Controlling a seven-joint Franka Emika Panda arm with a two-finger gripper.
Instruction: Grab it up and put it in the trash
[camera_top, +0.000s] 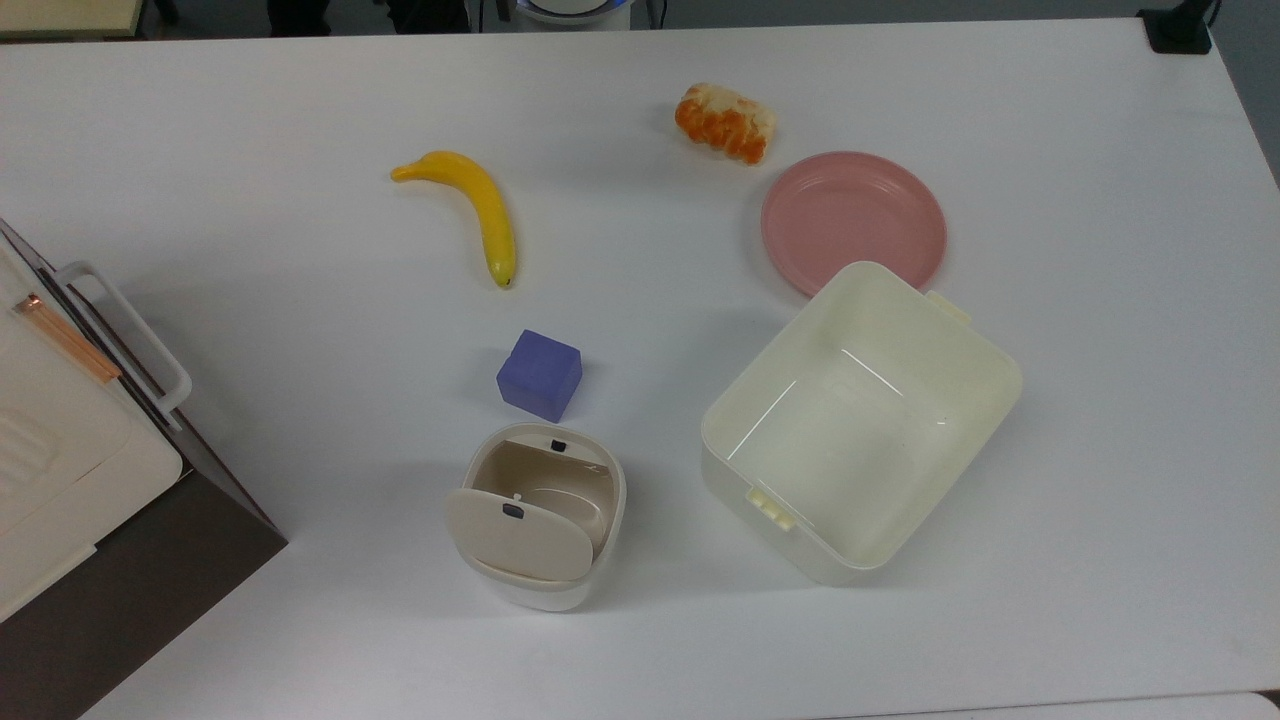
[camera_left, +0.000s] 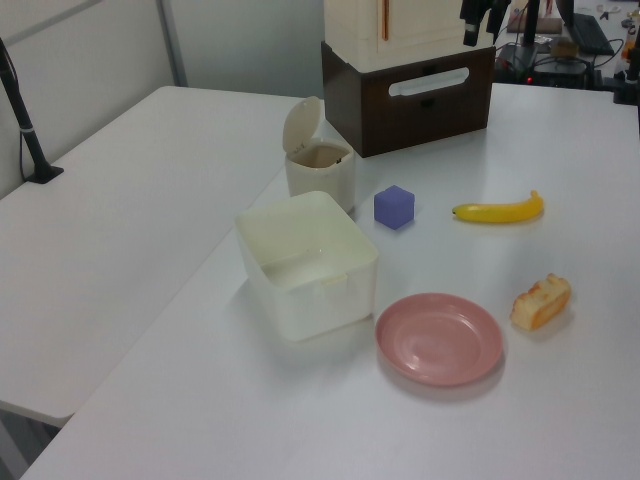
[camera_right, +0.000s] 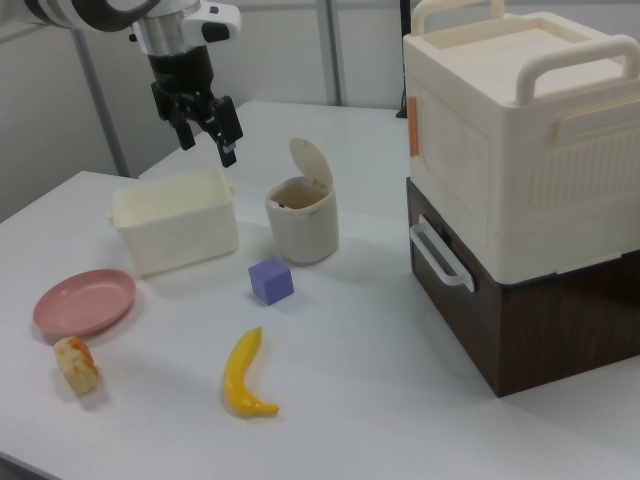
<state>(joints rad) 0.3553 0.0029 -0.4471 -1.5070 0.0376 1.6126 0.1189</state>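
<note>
The trash, a small rounded white bin with a beige inside, stands with its flap lid up; it also appears in the left view and the right view. The off-white paper ball is out of view; what I see of the bin's inside is bare beige. My gripper hangs high in the air, open with nothing between its fingers, above the table behind the cream tub in the right view. Its dark fingers show at the left view's top edge.
A purple cube sits just beyond the bin. A banana, an orange-and-white food lump, a pink plate and a large cream tub lie around it. A cream box on a brown drawer unit stands beside them.
</note>
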